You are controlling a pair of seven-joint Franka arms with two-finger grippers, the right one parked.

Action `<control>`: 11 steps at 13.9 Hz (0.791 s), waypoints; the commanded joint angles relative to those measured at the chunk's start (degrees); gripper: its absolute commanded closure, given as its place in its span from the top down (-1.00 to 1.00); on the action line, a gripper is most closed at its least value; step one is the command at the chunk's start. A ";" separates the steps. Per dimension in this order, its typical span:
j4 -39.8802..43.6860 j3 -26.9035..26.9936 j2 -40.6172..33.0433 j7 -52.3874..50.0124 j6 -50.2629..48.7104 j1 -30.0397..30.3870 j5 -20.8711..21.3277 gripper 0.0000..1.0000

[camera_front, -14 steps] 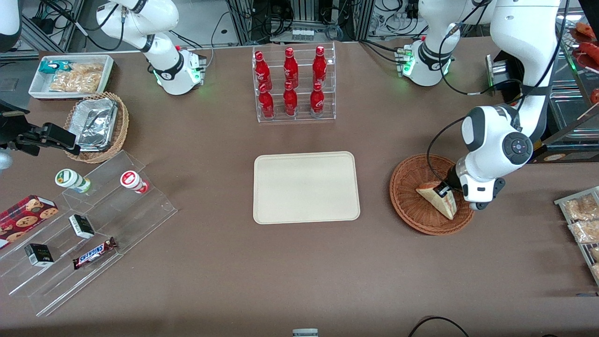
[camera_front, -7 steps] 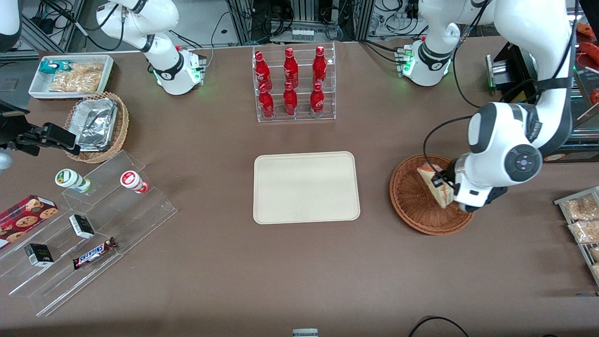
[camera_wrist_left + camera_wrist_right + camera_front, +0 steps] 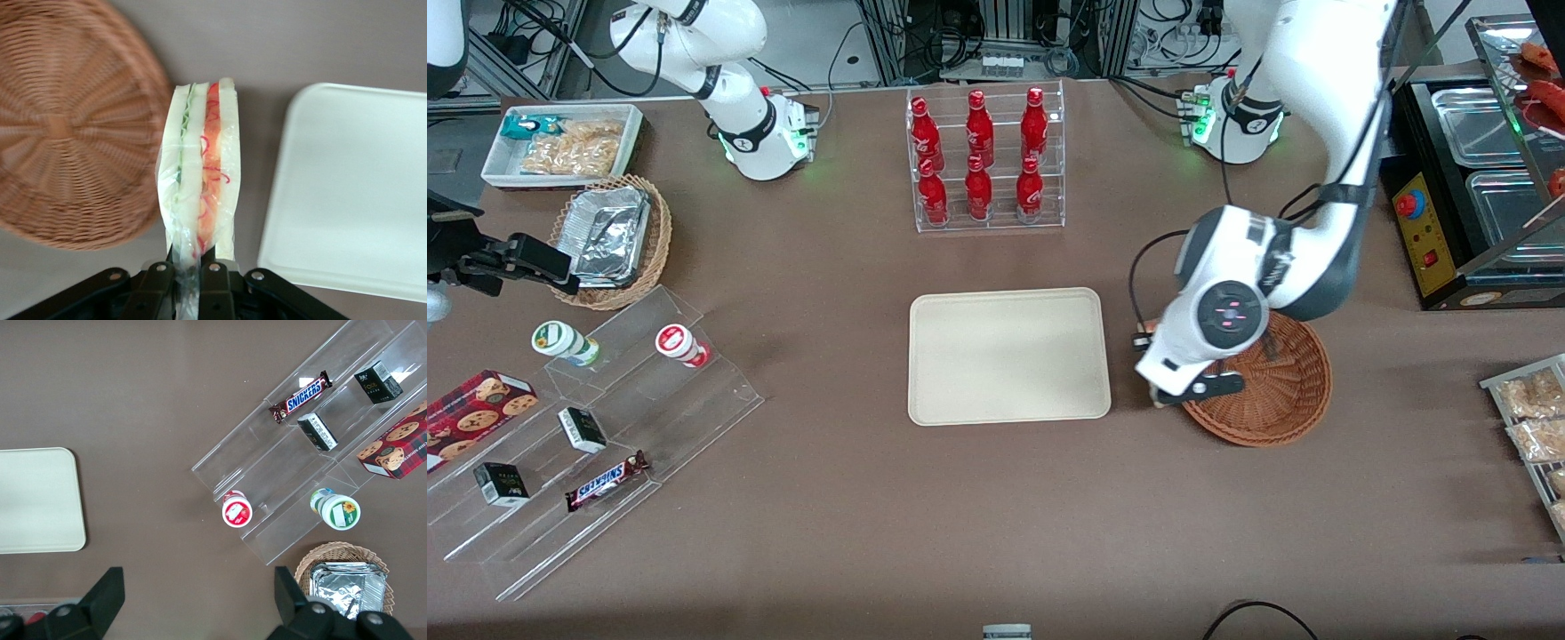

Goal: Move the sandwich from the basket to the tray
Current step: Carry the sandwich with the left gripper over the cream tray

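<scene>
Sandwich (image 3: 200, 180) hangs clamped in my pincer (image 3: 189, 270) above the bare table between the basket (image 3: 1280, 391) and the tray (image 3: 1009, 356), its long axis running straight out from my fingertips, with the tray lying just beside it toward the parked arm's end.

I see a clear rack of red bottles (image 3: 982, 160) standing farther from the front camera than the table's middle. Toward the parked arm's end sit a tan basket of foil containers (image 3: 611, 238), a white snack bin (image 3: 562, 145) and an acrylic stepped shelf (image 3: 596, 444) holding a Snickers bar (image 3: 607, 480).
</scene>
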 commanded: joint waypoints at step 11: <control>-1.41 0.22 4.37 -3.29 19.80 -15.09 -6.88 -1.00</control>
